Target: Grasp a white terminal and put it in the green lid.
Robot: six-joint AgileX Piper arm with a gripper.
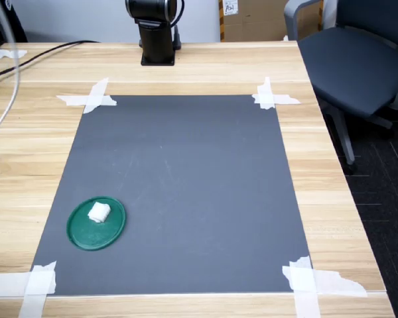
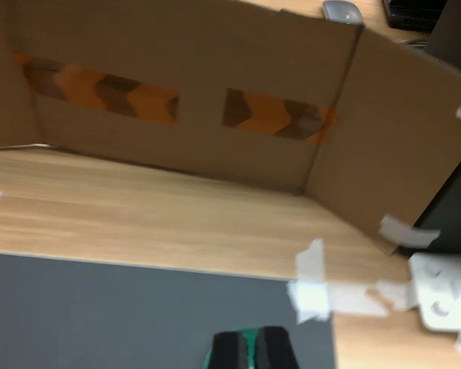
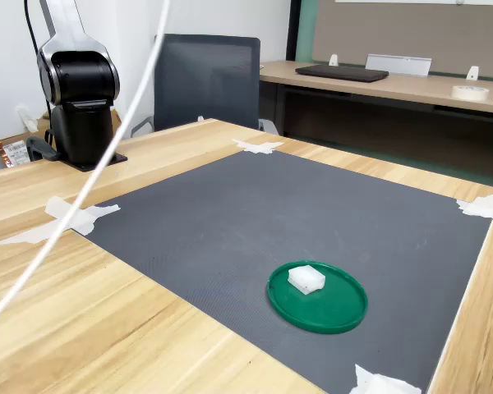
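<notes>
Almost no writing is showing legibly. In the first exterior view, a small white label [image 1: 230, 7] is sitting on a cardboard box [image 1: 255, 18] behind the table, carrying dark handwritten marks too small to make out. In the second exterior view, a white sticker [image 3: 15, 153] beside the arm's base [image 3: 80, 111] is bearing print too fine to read. In the wrist view, the cardboard wall [image 2: 192, 92] is showing only orange and brown arrow-shaped chevrons [image 2: 273, 113], without any letters or numbers.
</notes>
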